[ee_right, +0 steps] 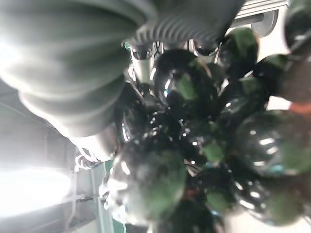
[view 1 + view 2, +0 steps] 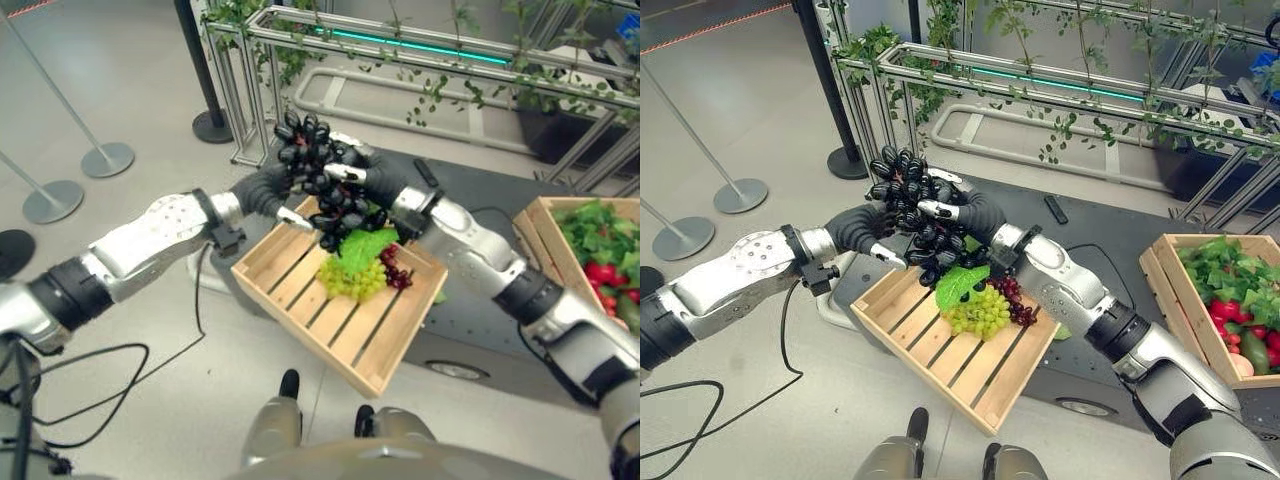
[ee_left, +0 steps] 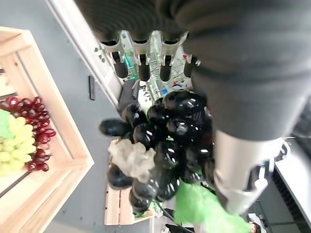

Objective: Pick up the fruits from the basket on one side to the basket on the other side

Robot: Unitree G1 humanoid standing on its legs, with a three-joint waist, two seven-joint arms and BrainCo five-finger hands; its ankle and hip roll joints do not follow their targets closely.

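**A:** Left eye view: gripping what, and where?

**B:** Gripping the black grapes (image 2: 313,165) with the right hand only, in the air above the near crate's (image 2: 330,330) far corner. Left hand (image 2: 262,190) reaching in from the near crate's left, fingers open beside the bunch, thumb spread wide. Right hand (image 2: 375,180) coming in from the near crate's right, fingers clamping on the same bunch.

**A:** And lying inside the near crate?

**B:** Green grapes (image 2: 350,278) under a green leaf (image 2: 365,243), resting on the slats toward the far corner; red grapes (image 2: 395,268) touching them on the right. Standing apart, off the near crate's right side: a far crate (image 2: 530,225) holding red and green produce.

**A:** Right eye view: differing at all?

**B:** Repeating the same arrangement, with the bunch hanging clear of the near crate and the right hand closed on it, the left hand open.

**A:** Left wrist view?

**B:** Showing dark fingertips stretched out past the bunch and the thumb spread wide from them; showing the near crate's rim beyond, with the red and green grapes lying inside.

**A:** Right wrist view?

**B:** Showing glossy dark berries pressing directly against the ribbed cover; showing too little of the fingers for judging the grip from here.
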